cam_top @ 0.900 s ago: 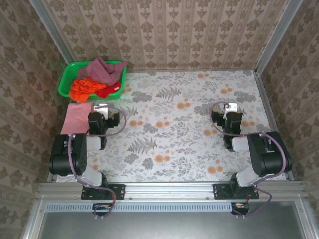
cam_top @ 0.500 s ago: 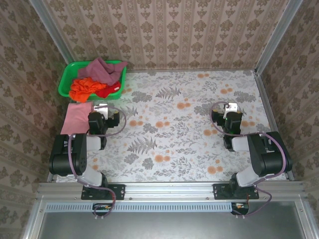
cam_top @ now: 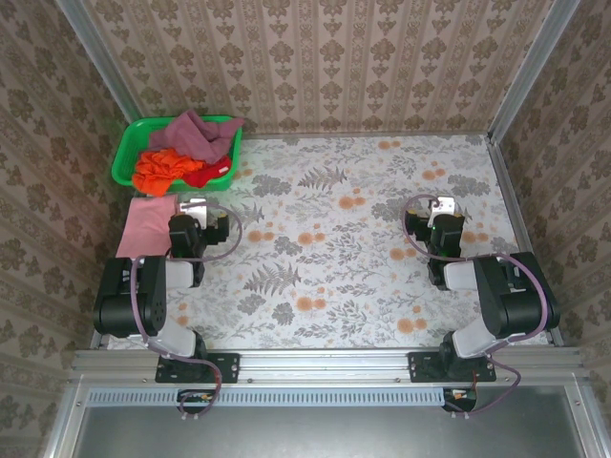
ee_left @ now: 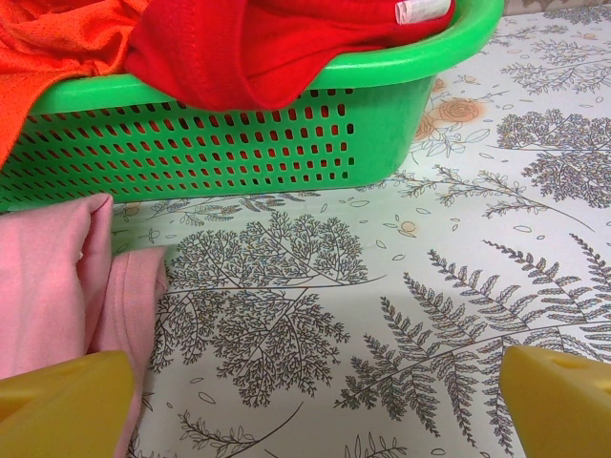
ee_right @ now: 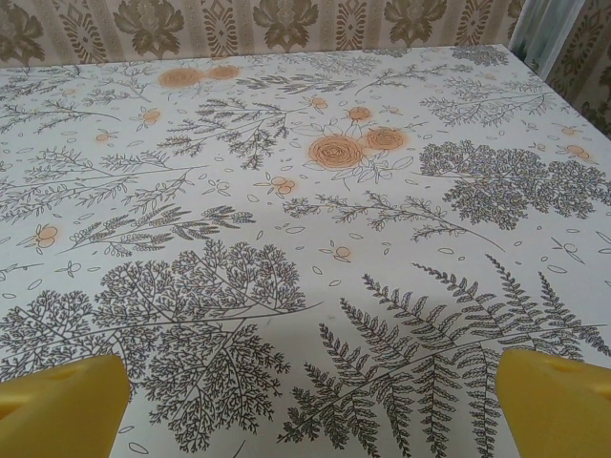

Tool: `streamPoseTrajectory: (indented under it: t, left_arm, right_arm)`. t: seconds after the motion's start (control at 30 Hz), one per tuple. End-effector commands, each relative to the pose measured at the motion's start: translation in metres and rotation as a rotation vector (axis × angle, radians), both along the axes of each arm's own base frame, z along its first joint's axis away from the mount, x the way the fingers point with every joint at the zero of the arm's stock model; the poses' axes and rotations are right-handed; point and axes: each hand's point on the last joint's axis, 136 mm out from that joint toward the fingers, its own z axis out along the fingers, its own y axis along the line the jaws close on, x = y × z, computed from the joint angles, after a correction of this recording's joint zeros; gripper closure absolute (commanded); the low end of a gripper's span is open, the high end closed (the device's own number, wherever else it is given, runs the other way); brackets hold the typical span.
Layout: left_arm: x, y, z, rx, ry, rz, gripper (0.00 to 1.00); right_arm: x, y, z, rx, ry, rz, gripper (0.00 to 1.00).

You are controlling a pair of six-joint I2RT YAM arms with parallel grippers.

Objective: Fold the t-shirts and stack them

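Observation:
A dusty maroon t-shirt [cam_top: 197, 132], an orange one [cam_top: 159, 169] and a red one [cam_top: 207, 174] lie crumpled in the green basket [cam_top: 127, 153] at the far left. A folded light pink t-shirt [cam_top: 146, 221] lies flat on the table just in front of the basket, left of my left gripper [cam_top: 195, 207]. In the left wrist view the pink shirt [ee_left: 57, 286] is at the left, the red shirt [ee_left: 277, 48] hangs over the basket rim [ee_left: 286, 129], and my left gripper [ee_left: 321, 401] is open over bare table. My right gripper [ee_right: 315, 405] is open, nothing between its fingers.
The table has a floral cloth [cam_top: 344, 239] and is enclosed by patterned walls on three sides. Both arms are folded back near their bases, the right gripper [cam_top: 444, 206] at the right side of the table.

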Motion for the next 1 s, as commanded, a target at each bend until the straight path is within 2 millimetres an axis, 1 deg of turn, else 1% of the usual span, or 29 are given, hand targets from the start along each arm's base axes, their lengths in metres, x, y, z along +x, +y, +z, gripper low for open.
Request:
streamPoseTrajectory:
  t: [0.0,0.07,0.1,0.13,0.17,0.27,0.33,0.4,0.5,0.57,0.6,0.67,0.7,0.77,0.8,0.83,0.9,0.97]
  left_arm:
    - [0.003,0.003,0.008,-0.004,-0.014,0.012,0.00]
    - [-0.001,-0.004,0.014,0.028,-0.025,-0.006,0.00]
    - [-0.003,-0.007,0.020,0.055,-0.031,-0.003,0.00]
    - [-0.005,-0.011,0.026,0.085,-0.038,0.000,0.00]
    - [-0.007,-0.016,0.031,0.111,-0.042,-0.006,0.00]
    - [-0.015,-0.025,0.049,0.151,-0.063,-0.011,0.00]
    - [-0.018,-0.026,0.063,0.130,-0.078,-0.008,0.00]
    - [-0.020,-0.028,0.079,0.101,-0.097,-0.010,0.00]
    - [-0.015,-0.024,0.112,0.058,-0.118,0.032,0.00]
    - [-0.006,-0.013,0.133,0.006,-0.115,0.107,0.00]
    - [0.000,-0.010,0.142,-0.025,-0.107,0.115,0.00]
    - [0.013,-0.003,0.157,-0.061,-0.099,0.135,0.00]
    - [0.022,0.007,0.162,-0.076,-0.098,0.175,0.00]
    - [0.038,0.022,0.169,-0.119,-0.090,0.230,0.00]
    - [0.050,0.030,0.173,-0.143,-0.088,0.244,0.00]
    - [0.061,0.037,0.172,-0.167,-0.072,0.263,0.00]
    - [0.080,0.047,0.172,-0.208,-0.044,0.287,0.00]
    - [0.101,0.051,0.172,-0.225,-0.026,0.293,0.00]
  right_arm:
    - [0.005,0.003,0.015,0.003,-0.044,0.013,0.00]
    - [0.004,0.008,0.024,0.002,-0.040,0.043,0.00]
    - [0.003,0.008,0.030,0.001,-0.043,0.045,0.00]
    - [0.000,0.008,0.033,0.000,-0.036,0.046,0.00]
    - [-0.002,0.009,0.047,-0.001,-0.064,0.049,0.00]
    - [-0.010,0.012,0.065,0.005,-0.082,0.061,0.00]
    - [-0.014,0.018,0.076,0.011,-0.088,0.081,0.00]
    - [-0.017,0.031,0.090,0.018,-0.103,0.126,0.00]
    - [-0.021,0.059,0.110,0.024,-0.119,0.228,0.00]
    - [-0.023,0.083,0.122,0.018,-0.130,0.305,0.00]
    - [-0.025,0.097,0.127,0.015,-0.136,0.348,0.00]
    - [-0.027,0.124,0.136,0.018,-0.146,0.429,0.00]
    - [-0.028,0.138,0.140,0.023,-0.152,0.470,0.00]
    - [-0.030,0.165,0.147,0.033,-0.159,0.546,0.00]
    - [-0.031,0.180,0.150,0.043,-0.163,0.582,0.00]
    - [-0.031,0.193,0.152,0.052,-0.166,0.610,0.00]
    - [-0.031,0.215,0.157,0.072,-0.168,0.660,0.00]
    - [-0.032,0.235,0.157,0.081,-0.162,0.705,0.00]
